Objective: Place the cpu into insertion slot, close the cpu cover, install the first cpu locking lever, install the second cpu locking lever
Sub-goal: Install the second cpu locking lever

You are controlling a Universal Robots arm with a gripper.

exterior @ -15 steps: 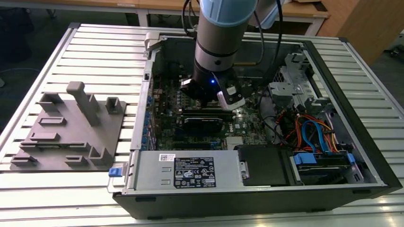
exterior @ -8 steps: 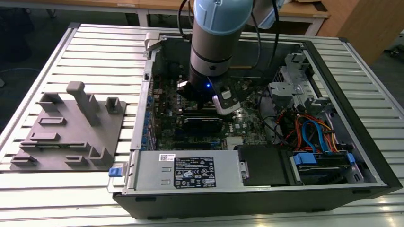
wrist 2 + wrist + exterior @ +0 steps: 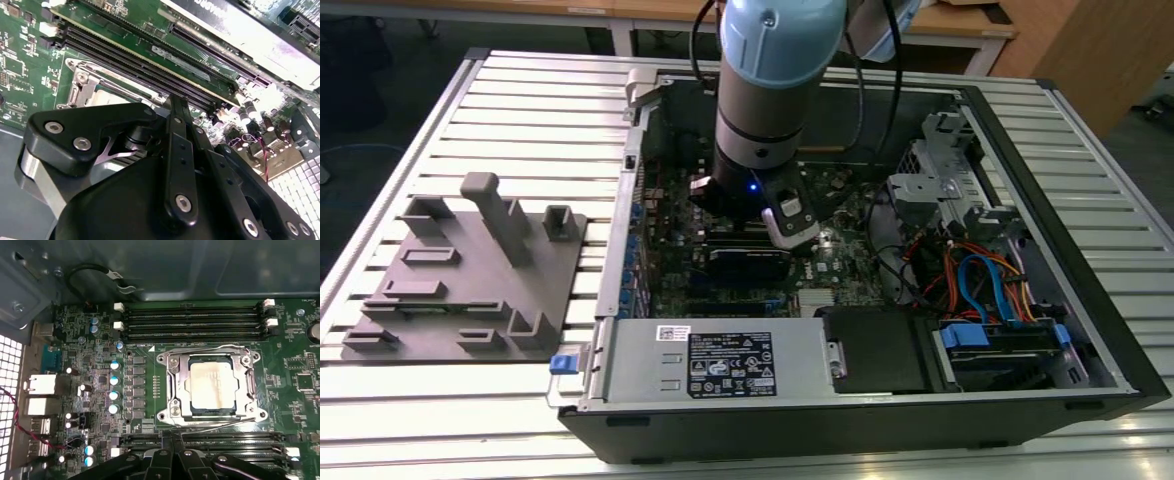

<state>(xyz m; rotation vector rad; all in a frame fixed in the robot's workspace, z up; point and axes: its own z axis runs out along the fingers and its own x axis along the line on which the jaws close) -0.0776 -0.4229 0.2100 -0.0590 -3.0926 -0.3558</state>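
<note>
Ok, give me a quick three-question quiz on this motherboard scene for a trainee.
1. True or false: the cpu lies in the insertion slot.
2. The cpu cover is: A) down around the cpu, B) standing upright, C) missing.
3. Fill in: the grey fixture sits on the exterior view's ____ of the computer case.
Key: 1 true; 2 A; 3 left.
</note>
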